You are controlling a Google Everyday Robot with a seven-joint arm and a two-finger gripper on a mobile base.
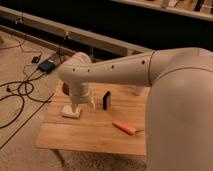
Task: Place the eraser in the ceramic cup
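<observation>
The eraser (106,100) is a small dark block standing upright on the wooden table (95,134), near its middle. The ceramic cup (137,90) is a whitish cylinder at the table's back, mostly hidden behind my arm. My gripper (82,104) hangs down from the wrist over the left part of the table, just left of the eraser and right beside a flat white pad (71,111). It holds nothing that I can see.
A dark red bowl (65,89) peeks out behind the wrist at the table's left back. An orange carrot-like object (124,128) lies toward the front right. Cables (22,90) and a dark box (47,65) lie on the floor to the left.
</observation>
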